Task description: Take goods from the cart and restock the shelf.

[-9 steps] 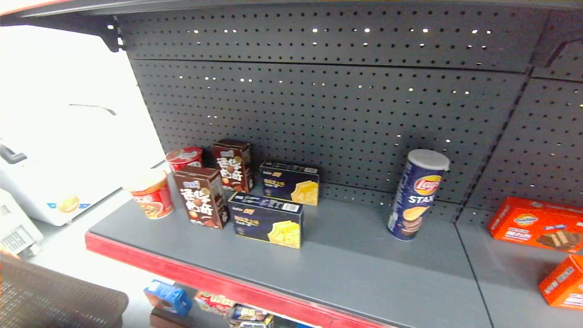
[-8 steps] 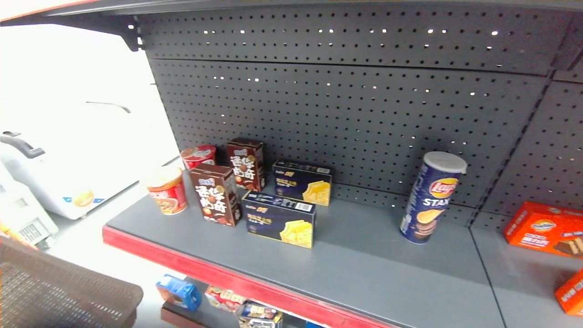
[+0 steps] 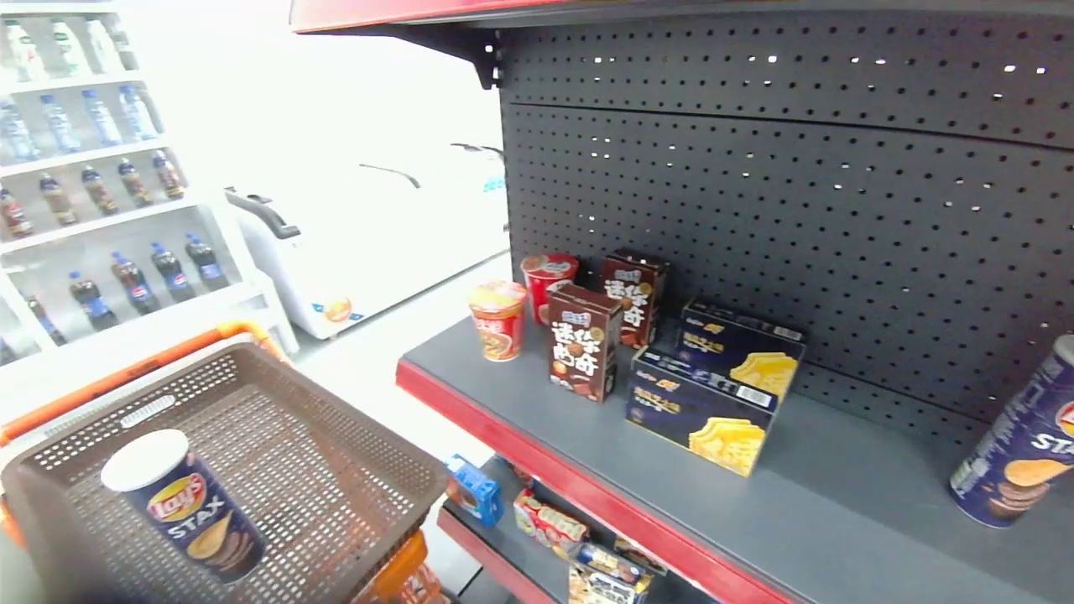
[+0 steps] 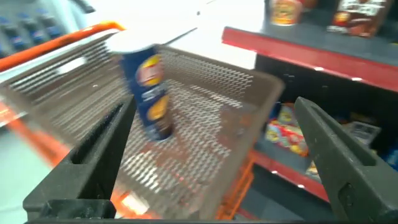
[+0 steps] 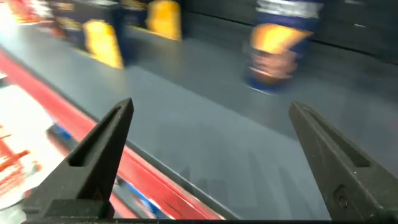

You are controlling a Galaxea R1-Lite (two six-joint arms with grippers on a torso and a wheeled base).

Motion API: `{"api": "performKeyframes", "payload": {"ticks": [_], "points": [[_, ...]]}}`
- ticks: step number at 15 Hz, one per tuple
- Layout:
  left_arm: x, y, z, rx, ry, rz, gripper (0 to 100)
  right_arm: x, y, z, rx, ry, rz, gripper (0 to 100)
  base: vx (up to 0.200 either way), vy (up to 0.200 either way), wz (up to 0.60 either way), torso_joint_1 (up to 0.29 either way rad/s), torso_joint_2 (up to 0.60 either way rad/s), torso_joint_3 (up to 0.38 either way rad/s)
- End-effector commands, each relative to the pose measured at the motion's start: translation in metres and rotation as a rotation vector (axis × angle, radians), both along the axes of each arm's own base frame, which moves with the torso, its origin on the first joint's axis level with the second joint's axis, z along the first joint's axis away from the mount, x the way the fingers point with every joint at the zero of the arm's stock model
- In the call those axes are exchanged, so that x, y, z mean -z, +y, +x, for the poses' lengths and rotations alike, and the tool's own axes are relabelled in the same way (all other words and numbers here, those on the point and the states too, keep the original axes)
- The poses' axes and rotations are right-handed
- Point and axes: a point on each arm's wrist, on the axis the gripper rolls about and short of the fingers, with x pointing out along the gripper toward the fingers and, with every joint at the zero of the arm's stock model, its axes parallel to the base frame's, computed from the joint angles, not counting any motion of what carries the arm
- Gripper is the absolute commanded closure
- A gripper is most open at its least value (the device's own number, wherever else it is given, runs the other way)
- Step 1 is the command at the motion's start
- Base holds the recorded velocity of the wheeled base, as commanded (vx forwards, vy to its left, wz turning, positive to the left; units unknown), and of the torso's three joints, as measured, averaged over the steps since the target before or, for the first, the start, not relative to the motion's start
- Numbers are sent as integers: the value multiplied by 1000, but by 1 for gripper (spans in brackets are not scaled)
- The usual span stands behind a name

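A brown mesh basket on the orange cart holds one blue chips can standing upright. My left gripper is open short of the basket, with that can ahead between its fingers and apart from them. The grey shelf with a red front edge carries another blue chips can at the right. My right gripper is open and empty over the shelf board, short of that can.
On the shelf's left stand two cup noodles, two brown boxes and two dark blue boxes. A lower shelf holds more goods. A white chest freezer and a rack of drink bottles stand behind the cart.
The head camera has swung to the left, bringing the cart basket and its can into view. The goods on the shelf have not moved.
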Motion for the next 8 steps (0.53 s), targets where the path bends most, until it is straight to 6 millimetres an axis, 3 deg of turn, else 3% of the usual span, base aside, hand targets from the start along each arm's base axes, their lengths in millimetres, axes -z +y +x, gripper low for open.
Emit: {"api": "performKeyframes", "payload": {"ticks": [1, 5, 7, 8], "points": [[0, 0, 0, 0, 1, 0, 0, 0, 0, 0, 0, 0, 0, 0, 0, 0, 600, 7, 12, -2], [0, 0, 0, 0, 1, 0, 0, 0, 0, 0, 1, 0, 0, 0, 0, 0, 600, 1, 2, 6], [-4, 0, -1, 9, -16, 15, 0, 0, 0, 0, -2, 0, 3, 0, 0, 0, 0, 0, 0, 0], [-41, -1, -8, 71, -60, 85, 0, 0, 0, 0, -2, 0, 3, 0, 0, 0, 0, 0, 0, 0]]}}
